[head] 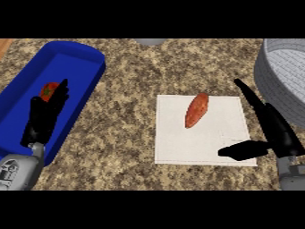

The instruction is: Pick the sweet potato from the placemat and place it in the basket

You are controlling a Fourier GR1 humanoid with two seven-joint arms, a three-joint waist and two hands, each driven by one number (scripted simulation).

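Right hand [278,132] open wide, thumb out, empty, over right edge of placemat [204,145]. Sweet potato [196,110] lies mid-mat, just left, untouched. Best: slide left, close across its narrow waist, then lift to basket [292,82] at far right.

Single head view looks steeply down, close over the counter [115,147]

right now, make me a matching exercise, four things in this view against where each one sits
Things:
1. sweet potato
2. basket
3. blue bin
4. right robot hand

Places:
A. far right of the view, partly cut off
B. lying on the white placemat
C. at the placemat's right edge, thumb over it
D. left side of the view

Pairs: 1-B, 2-A, 3-D, 4-C
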